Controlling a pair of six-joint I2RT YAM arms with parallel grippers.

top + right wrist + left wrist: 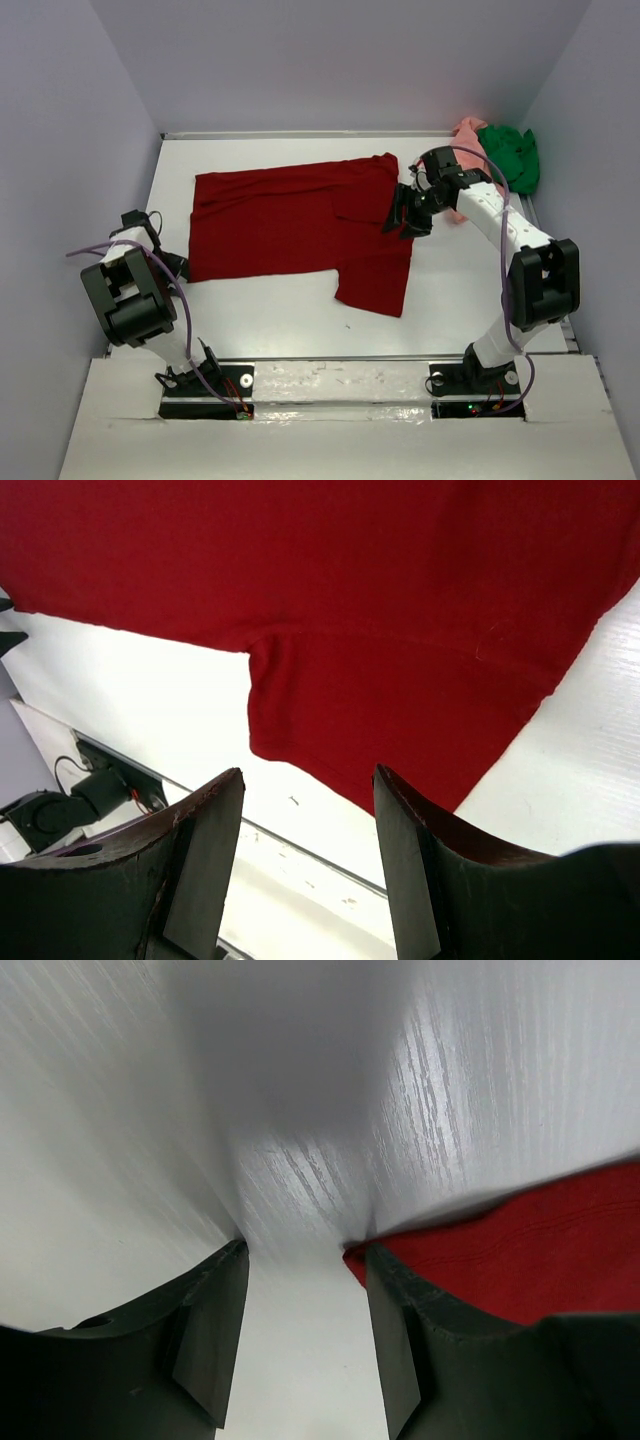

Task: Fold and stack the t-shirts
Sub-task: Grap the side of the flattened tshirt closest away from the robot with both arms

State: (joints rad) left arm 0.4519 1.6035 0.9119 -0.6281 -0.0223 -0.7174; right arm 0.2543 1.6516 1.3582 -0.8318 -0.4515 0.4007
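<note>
A dark red t-shirt [290, 225] lies spread flat across the middle of the white table [270, 310], its body running left to right and one short sleeve [375, 285] reaching toward the near edge. Part of the cloth is doubled over near its far right corner. Two more t-shirts sit bunched together in the far right corner of the table, well apart from the red one: a salmon pink t-shirt [466, 130] against the back wall and a bright green t-shirt [510, 155] just beside it, the two touching. The right gripper [405, 215] hangs above the right-hand end of the red shirt, its jaws spread and nothing between them; its wrist camera looks down past both dark fingers [200, 870] onto the red cloth and the sleeve below. The left gripper [172, 262] is low at the table by the shirt's near left corner, jaws likewise apart and holding nothing. In its wrist view bare white tabletop fills the gap between them, while the red hem lies just beside the tip of one finger. A purple cable [185, 320] loops along the left arm, and plain pale walls [60, 150] close in the table on three sides
</note>
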